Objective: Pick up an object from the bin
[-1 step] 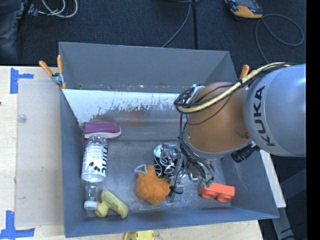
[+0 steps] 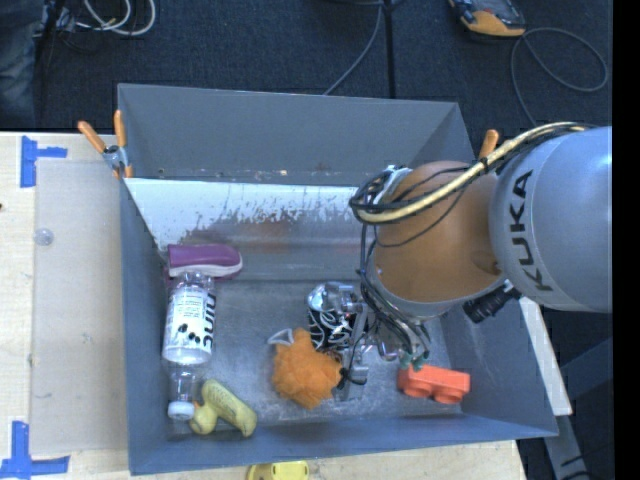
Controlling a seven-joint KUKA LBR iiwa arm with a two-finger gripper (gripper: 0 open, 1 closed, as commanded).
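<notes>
**End effector low at the bin's front middle**

I see the end effector [image 2: 352, 360] down by the floor of the bin [image 2: 140, 298]. It is just beside an orange fuzzy ball [image 2: 303, 373] on the view's left, with a red-orange block [image 2: 434, 382] near on the right. A black-and-white patterned thing [image 2: 328, 326] sits just behind. I cannot tell whether the end effector is spread or pressed together. A bottle [image 2: 188, 330] and a yellow toy [image 2: 226, 408] lie well apart, far left.
</notes>
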